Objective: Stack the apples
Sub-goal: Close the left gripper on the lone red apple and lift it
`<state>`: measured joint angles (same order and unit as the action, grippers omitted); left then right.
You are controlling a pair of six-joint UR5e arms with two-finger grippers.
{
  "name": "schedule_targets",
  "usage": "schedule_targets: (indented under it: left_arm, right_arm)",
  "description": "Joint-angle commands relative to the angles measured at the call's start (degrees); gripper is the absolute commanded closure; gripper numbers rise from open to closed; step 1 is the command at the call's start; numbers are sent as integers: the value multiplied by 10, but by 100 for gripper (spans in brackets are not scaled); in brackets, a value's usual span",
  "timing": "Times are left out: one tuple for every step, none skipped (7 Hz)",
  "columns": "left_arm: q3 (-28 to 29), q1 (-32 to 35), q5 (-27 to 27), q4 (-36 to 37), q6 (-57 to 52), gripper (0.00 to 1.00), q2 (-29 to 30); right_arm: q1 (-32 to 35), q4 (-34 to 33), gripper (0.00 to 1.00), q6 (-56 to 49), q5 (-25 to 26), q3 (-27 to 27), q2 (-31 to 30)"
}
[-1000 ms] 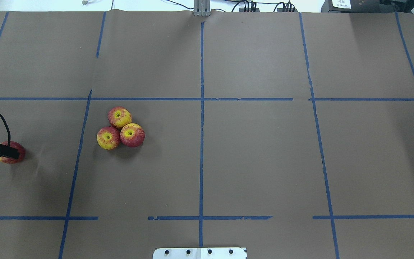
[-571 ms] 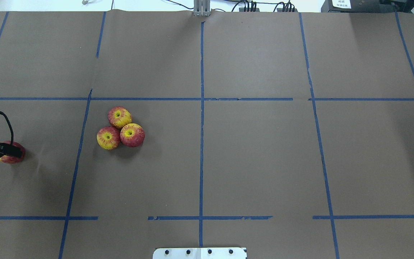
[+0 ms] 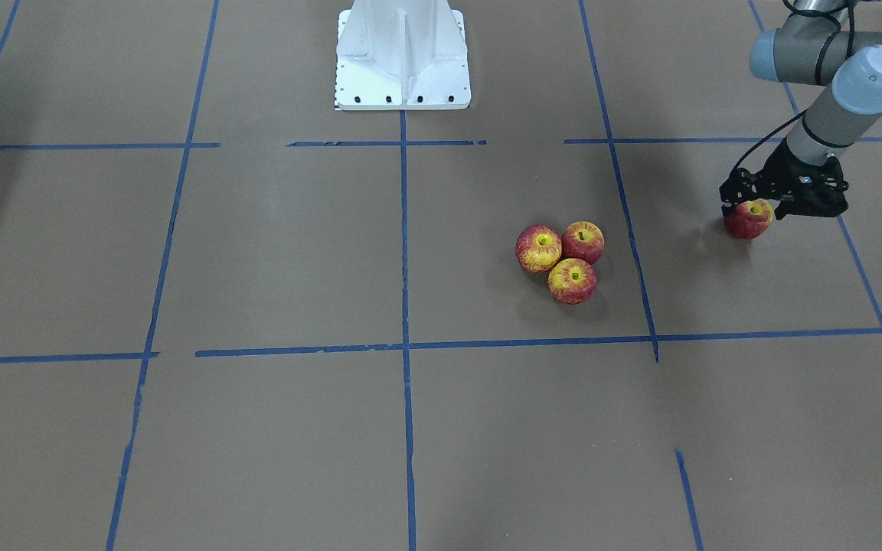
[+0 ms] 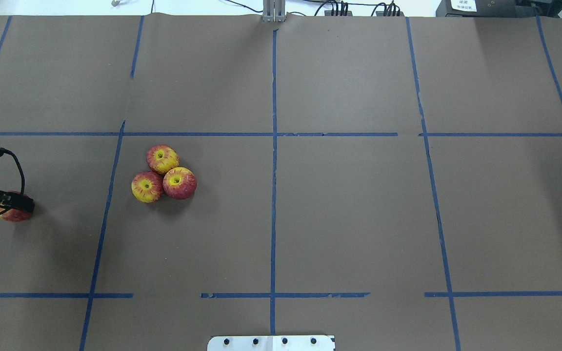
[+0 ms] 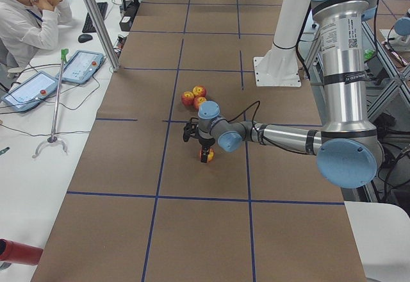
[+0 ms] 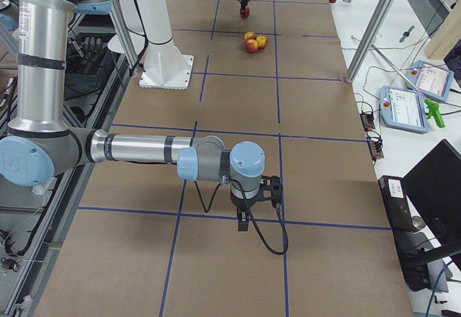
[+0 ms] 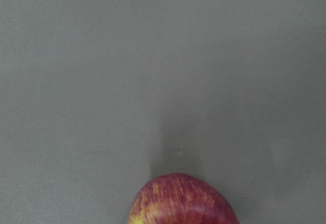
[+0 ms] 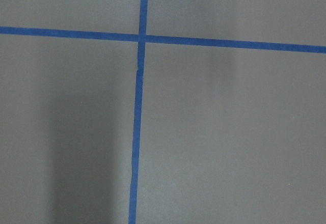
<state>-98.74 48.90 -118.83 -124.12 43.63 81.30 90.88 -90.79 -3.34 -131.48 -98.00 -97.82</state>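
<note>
Left end effector (image 3: 753, 207) has dropped a touch lower over the darker apple (image 3: 747, 222). The apple itself hasn't budged on the table (image 3: 257, 252). It's well apart from the trio of apples (image 4: 164, 170), out on the robot's left of them. The fingers seem to straddle it, but I can't tell if they've pinched yet. My guess is pickup's imminent and stacking hasn't started. Right end effector (image 6: 243, 225): can't tell its opening either.

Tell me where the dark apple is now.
The dark apple lies at the far left of the overhead view, under the left gripper, across a blue tape line from the three clustered apples.
</note>
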Motion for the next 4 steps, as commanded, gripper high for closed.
schedule_targets:
  left_arm:
    - [10, -2, 0, -1, 0, 4, 3]
    - [18, -2, -1, -1, -1, 16, 8]
    - [19, -2, -2, -1, -1, 42, 10]
    - [16, -2, -2, -2, 5, 67, 12]
  right_arm:
    - [0, 0, 0, 0, 0, 0, 0]
    - [0, 0, 0, 0, 0, 0, 0]
    - [0, 0, 0, 0, 0, 0, 0]
    - [0, 0, 0, 0, 0, 0, 0]
